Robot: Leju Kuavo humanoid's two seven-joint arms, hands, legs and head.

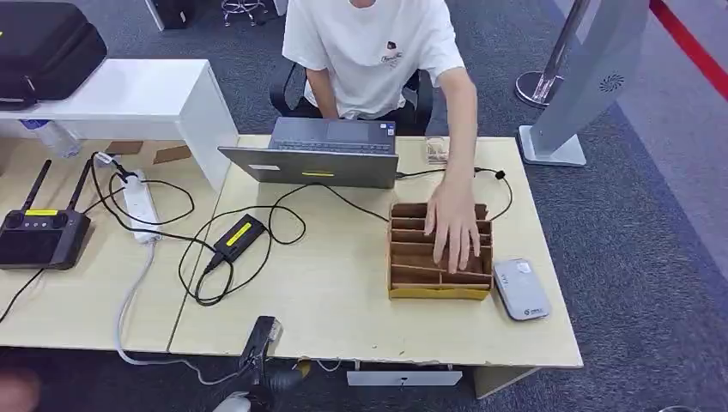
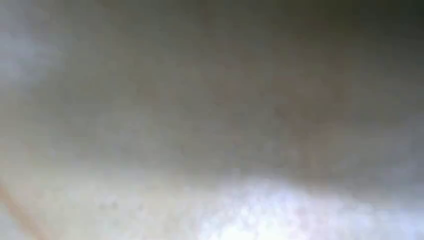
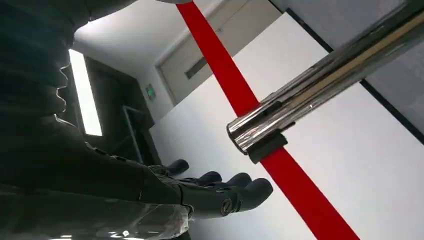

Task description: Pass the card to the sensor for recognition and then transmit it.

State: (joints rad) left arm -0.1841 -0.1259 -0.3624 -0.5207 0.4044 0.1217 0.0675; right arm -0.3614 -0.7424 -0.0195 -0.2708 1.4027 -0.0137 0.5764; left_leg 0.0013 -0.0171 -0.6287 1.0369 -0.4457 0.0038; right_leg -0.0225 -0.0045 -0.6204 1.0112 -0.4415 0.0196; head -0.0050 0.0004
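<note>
A person's hand [image 1: 453, 225] is resting in the card box [image 1: 439, 251] on the table's [image 1: 343, 292] right side, beside the grey sensor [image 1: 521, 289]. No card is discernible. The right hand [image 3: 210, 192] is hanging empty, fingers extended, likely nearer. The left hand is open.
</note>
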